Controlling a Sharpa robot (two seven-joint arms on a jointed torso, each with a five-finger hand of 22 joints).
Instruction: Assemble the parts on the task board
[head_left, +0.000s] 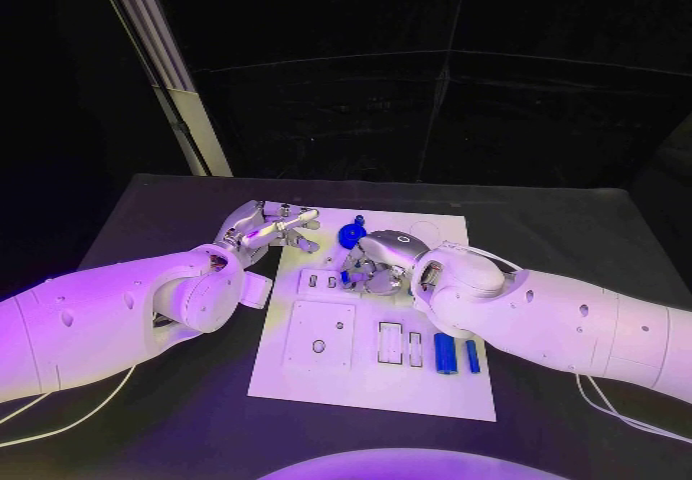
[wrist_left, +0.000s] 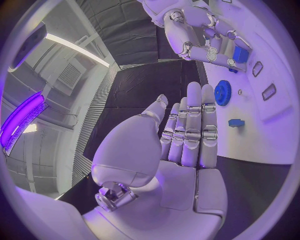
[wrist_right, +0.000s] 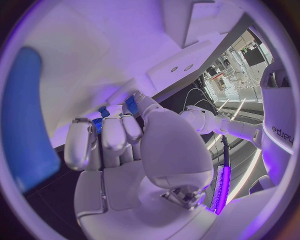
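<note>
Your right hand (head_left: 378, 262) pinches a small blue part (wrist_right: 131, 105) at its fingertips, directly above the board (head_left: 361, 385); left hand (head_left: 271, 228) flat, fingers straight, holding nothing.

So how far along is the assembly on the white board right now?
Early. Done: a blue gear appears seated on the task board. In hand: the right hand pinches a small blue part over the board's middle. The left hand is open at the edge. Left: two blue bars lie loose beside empty slots.
</note>
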